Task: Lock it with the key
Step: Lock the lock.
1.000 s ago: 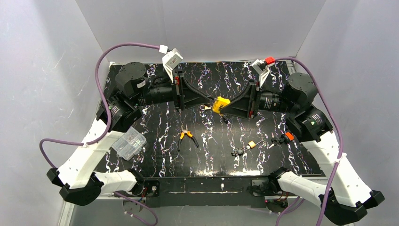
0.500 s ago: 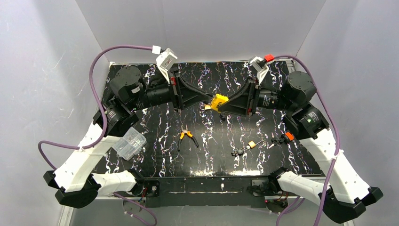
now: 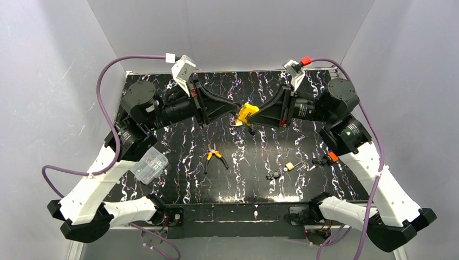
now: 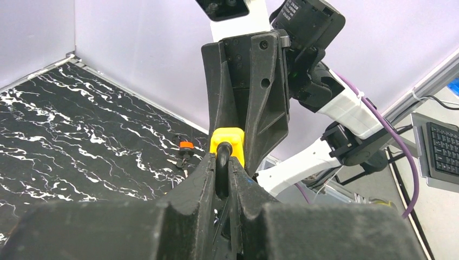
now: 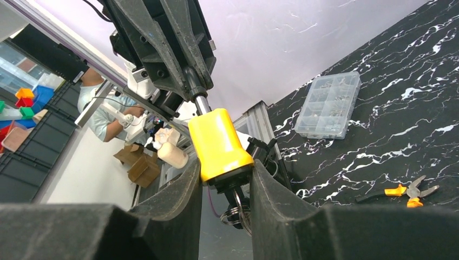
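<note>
Padlock, yellow-bodied, sits in mid-air over the far middle of the table, caught between my two claws. My left arm reaches in from the left with its forearm roughly level, and my left claw is clenched on the shackle. My right arm mirrors it from the right, and my right claw grasps the padlock's yellow body on both sides. A key ring dangles under that body. Down on the table lie orange-handled pliers near the middle, a clear parts box at the near left, and a small brass lock and an orange-capped thing at the near right.
</note>
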Tool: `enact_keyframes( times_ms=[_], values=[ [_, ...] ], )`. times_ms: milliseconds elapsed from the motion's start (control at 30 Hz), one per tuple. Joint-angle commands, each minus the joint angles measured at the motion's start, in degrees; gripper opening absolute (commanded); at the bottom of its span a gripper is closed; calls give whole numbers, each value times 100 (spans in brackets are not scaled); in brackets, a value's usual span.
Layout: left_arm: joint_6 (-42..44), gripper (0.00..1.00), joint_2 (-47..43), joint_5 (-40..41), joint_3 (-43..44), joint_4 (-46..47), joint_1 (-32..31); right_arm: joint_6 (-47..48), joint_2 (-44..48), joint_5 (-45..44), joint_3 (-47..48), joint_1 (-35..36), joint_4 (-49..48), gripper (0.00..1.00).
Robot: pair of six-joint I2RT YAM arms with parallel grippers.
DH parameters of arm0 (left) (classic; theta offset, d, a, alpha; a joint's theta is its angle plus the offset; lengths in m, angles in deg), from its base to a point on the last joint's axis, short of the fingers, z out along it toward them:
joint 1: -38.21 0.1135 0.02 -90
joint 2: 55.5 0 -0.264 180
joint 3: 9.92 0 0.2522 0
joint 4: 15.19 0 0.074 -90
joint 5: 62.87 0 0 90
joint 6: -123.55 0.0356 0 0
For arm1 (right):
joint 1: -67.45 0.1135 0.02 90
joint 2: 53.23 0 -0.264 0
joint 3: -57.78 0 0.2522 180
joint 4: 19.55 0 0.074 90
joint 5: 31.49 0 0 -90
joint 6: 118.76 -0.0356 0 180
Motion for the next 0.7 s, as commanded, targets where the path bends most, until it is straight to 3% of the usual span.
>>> enact_keyframes(
  times_ms=[0, 267, 400, 667],
  values=[
    [244, 0, 428, -108, -500, -1267, -277, -566, 21, 30, 506, 241, -2363, 1],
    [104, 0, 366, -118, -508, -1261, -281, -435, 6, -155, 650, 245, -2210, 1],
    [-503, 0, 333, -255, -574, -873, -285, 50, 114, -497, 618, 255, -1760, 1],
    [-1156, 0, 264, -71, -815, -472, -302, 216, 206, -759, 461, 277, -1776, 1]
  ],
)
